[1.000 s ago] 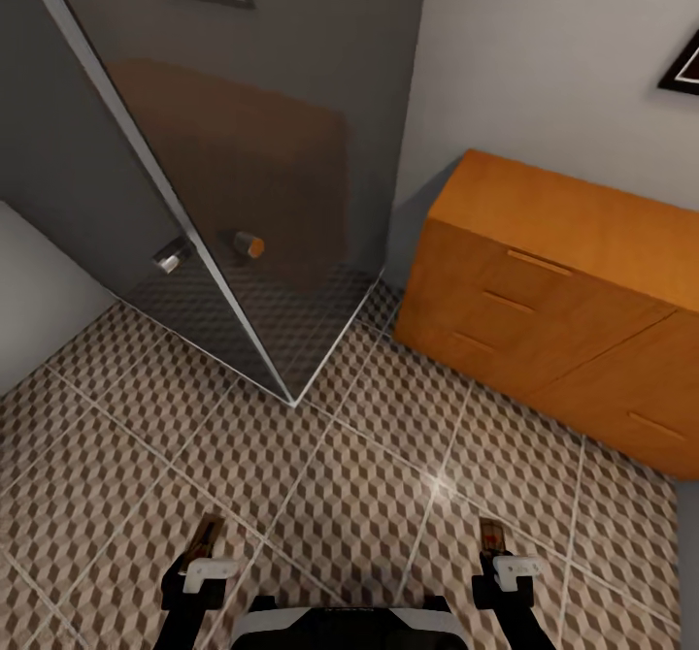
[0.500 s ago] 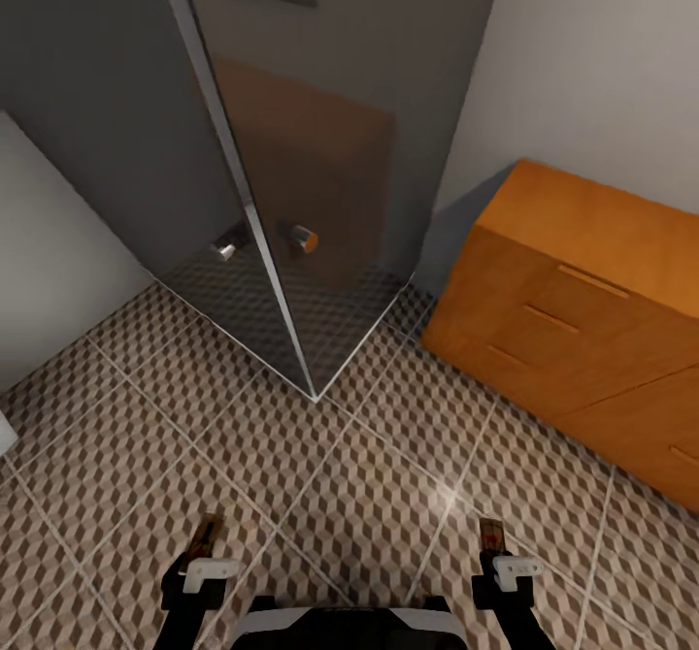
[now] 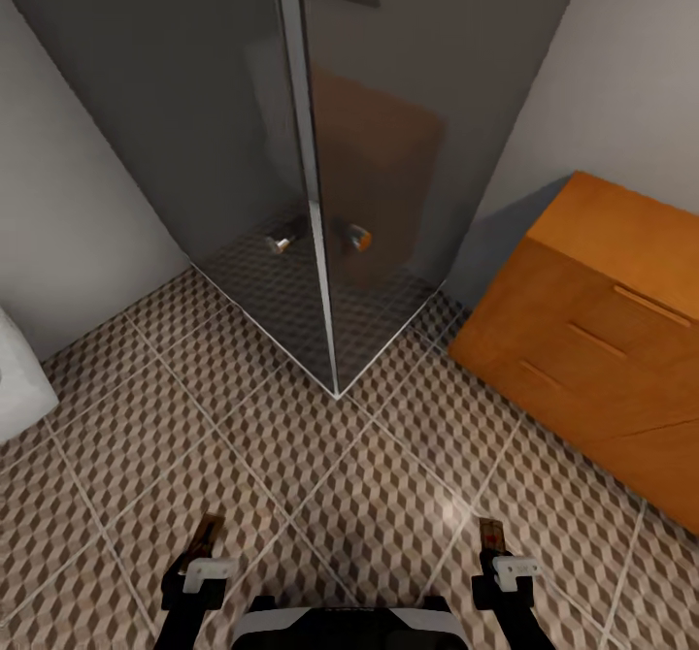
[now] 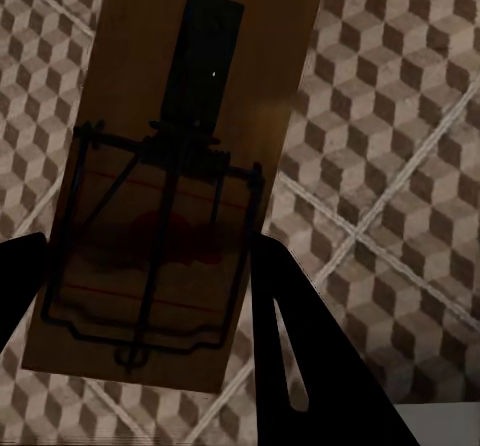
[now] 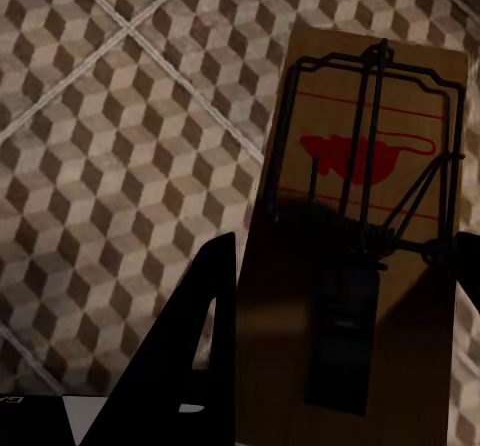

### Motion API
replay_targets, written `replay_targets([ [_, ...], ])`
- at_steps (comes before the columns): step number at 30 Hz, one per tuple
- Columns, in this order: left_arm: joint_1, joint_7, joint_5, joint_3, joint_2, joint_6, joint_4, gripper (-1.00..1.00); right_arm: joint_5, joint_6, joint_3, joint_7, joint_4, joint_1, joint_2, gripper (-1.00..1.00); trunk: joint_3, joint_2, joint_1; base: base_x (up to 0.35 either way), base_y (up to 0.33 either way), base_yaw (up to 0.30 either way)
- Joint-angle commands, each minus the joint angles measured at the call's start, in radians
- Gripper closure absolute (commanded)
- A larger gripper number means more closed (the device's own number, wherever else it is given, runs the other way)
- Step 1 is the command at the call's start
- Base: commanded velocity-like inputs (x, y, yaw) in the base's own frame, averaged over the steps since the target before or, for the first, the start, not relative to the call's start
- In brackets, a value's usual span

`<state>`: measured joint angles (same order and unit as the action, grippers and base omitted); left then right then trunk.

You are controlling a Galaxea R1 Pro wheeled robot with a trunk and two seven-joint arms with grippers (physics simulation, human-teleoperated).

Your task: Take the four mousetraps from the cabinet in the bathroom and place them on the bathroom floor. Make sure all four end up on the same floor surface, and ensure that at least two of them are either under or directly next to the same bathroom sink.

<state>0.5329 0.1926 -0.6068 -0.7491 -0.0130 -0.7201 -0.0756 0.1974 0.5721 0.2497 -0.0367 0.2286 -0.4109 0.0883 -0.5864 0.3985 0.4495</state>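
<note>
Head view: both arms are carrying mousetraps, left gripper point(image 3: 206, 539) and right gripper point(image 3: 492, 536) each clenching one lengthwise above the bathroom floor point(image 3: 291, 456).

Glossy tiled floor point(image 3: 291, 456) printed with brown, beige and cream cubes catches a bright highlight between pale grout lines. The cabinet point(image 3: 592, 340) is smooth orange-brown wood with a soft satin sheen and matching bar handles. Smoked glass shower panels point(image 3: 388, 146), reflective and grey, meet at a brushed metal post, with two shiny metal knobs point(image 3: 359, 238). Walls point(image 3: 58, 194) are matt pale plaster. Each mousetrap, left point(image 4: 165, 196) and right point(image 5: 365, 236), is a matt brown wooden board carrying dark wire metalwork, held between matt black fingers point(image 4: 300, 366).
</note>
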Motion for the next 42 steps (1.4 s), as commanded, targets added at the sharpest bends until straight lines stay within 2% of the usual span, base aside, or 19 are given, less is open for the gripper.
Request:
replay_targets([
  [1,0.001,0.007,0.004,-0.007,0.001,-0.002,-0.003,1.00,0.010,0.003,0.008,0.001,0.000,0.000,0.001,1.00,-0.001,0.001,0.000,0.000,0.000,0.244],
  [25,0.001,0.007,0.004,-0.007,0.001,-0.002,-0.003,1.00,0.010,0.003,0.008,0.001,0.000,0.000,0.001,1.00,-0.001,0.001,0.000,0.000,0.002,0.243],
  [42,0.001,0.007,0.004,-0.007,0.001,-0.002,-0.003,1.00,0.010,0.003,0.008,0.001,0.000,0.000,0.001,1.00,-0.001,0.001,0.000,0.083,0.132,0.243],
])
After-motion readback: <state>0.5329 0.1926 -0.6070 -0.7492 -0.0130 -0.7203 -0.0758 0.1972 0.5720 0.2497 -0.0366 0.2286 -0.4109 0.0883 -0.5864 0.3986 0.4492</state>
